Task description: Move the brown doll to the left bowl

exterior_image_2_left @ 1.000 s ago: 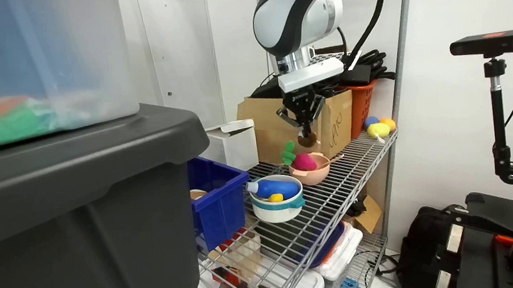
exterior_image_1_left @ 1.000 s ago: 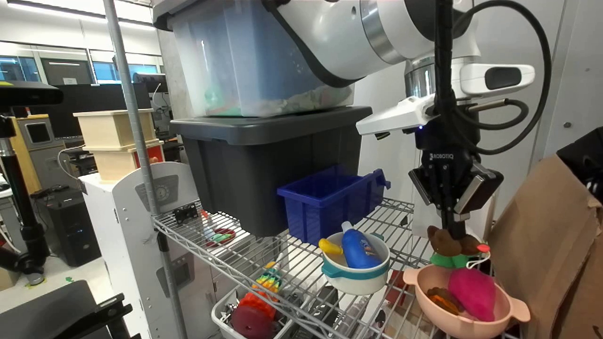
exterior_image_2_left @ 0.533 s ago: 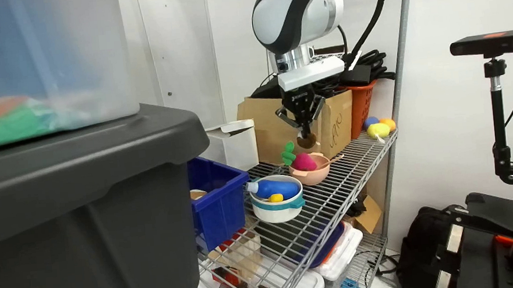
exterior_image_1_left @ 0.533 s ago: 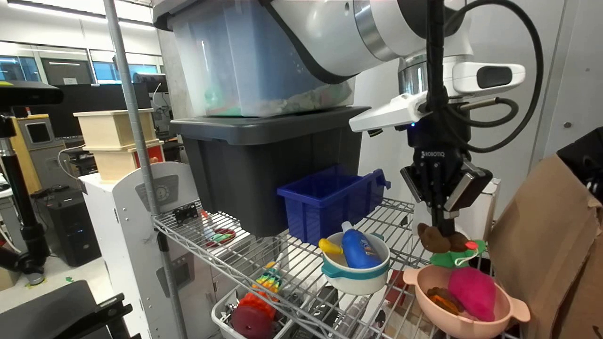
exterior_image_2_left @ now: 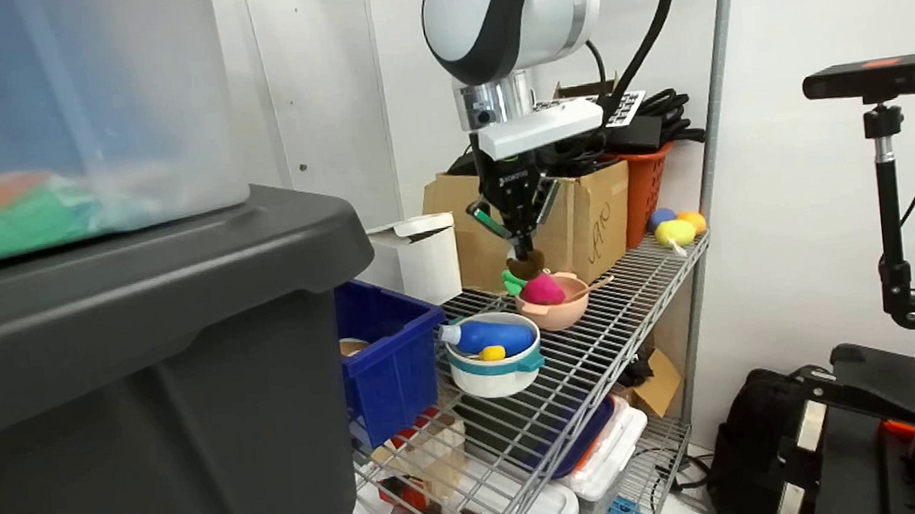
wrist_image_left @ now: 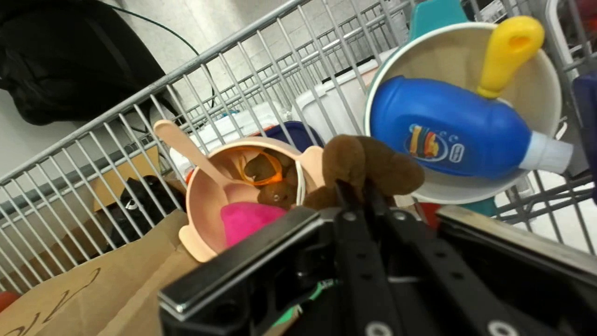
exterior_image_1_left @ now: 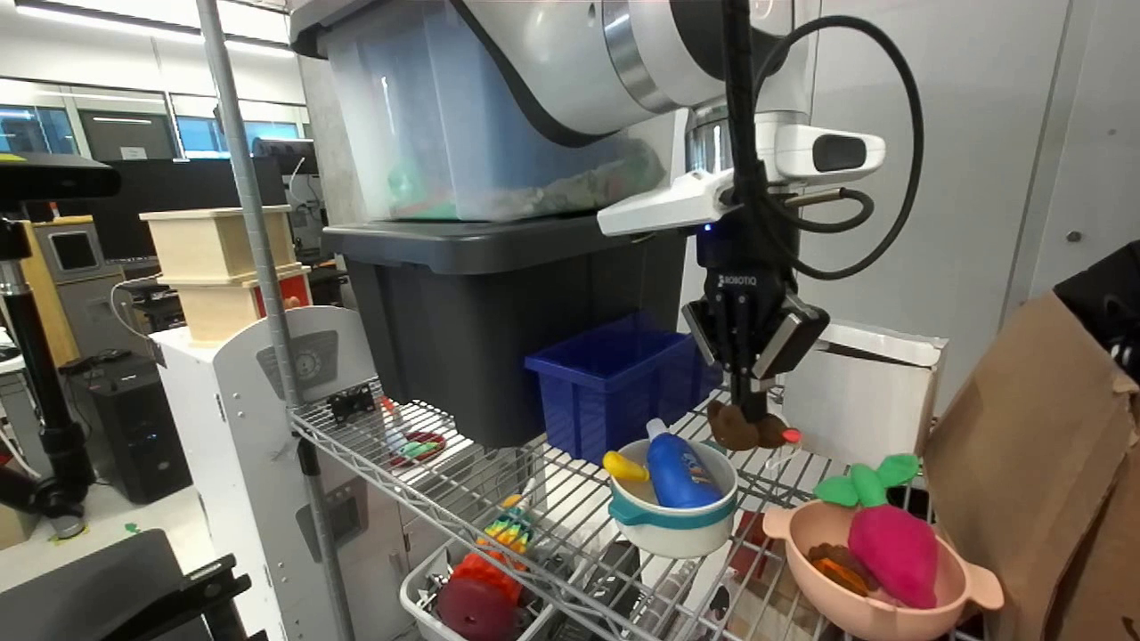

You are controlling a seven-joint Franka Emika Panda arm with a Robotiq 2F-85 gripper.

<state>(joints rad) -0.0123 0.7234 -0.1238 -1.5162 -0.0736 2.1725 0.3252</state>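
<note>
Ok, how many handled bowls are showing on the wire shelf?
2: a white-and-teal bowl holding a blue toy bottle, beside the blue bin, and a salmon-pink bowl holding a magenta plush vegetable, near the cardboard box. Others may be hidden behind the dark tote.

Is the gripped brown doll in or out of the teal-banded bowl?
Out: in an exterior view, the brown doll hangs from the gripper, apart from the teal-banded bowl.

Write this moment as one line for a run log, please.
Gripper: shut on brown doll | Doll position: in air, outside white-and-teal bowl | Bowl contents: blue bottle, yellow item | Move: not finished
</note>
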